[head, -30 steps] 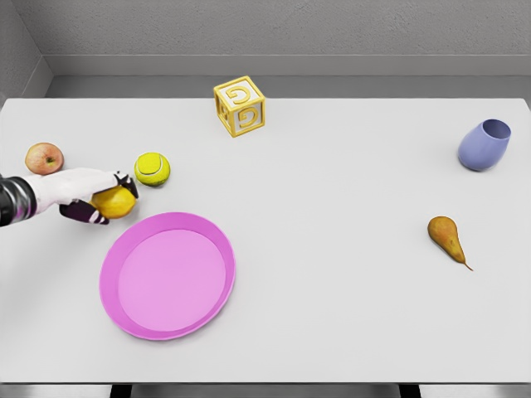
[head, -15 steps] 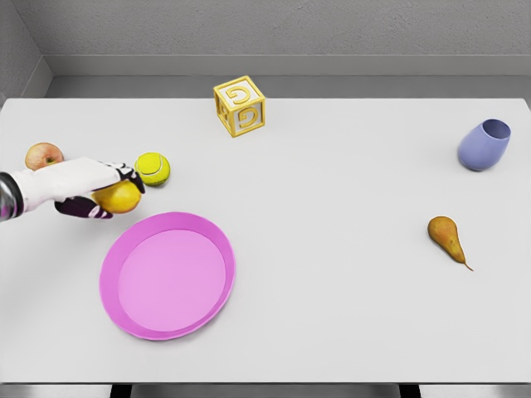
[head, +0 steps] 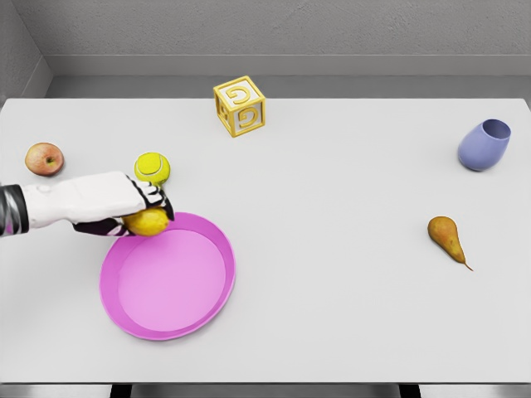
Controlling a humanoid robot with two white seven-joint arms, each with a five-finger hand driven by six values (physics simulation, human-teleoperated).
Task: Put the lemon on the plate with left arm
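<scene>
As clasped: lemon [head: 149, 222] in left hand [head: 124, 203]

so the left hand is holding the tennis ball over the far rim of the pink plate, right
Not quite. In the head view the left hand grips the lemon, not the tennis ball, which sits on the table just beyond. The rest stands: the fruit is at the far rim of the pink plate.

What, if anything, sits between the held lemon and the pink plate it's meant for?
Nothing visible does. The left hand grips the lemon right at the plate's upper-left rim, and the plate's inside is bare. The tennis ball lies behind the hand, away from the plate.
</scene>
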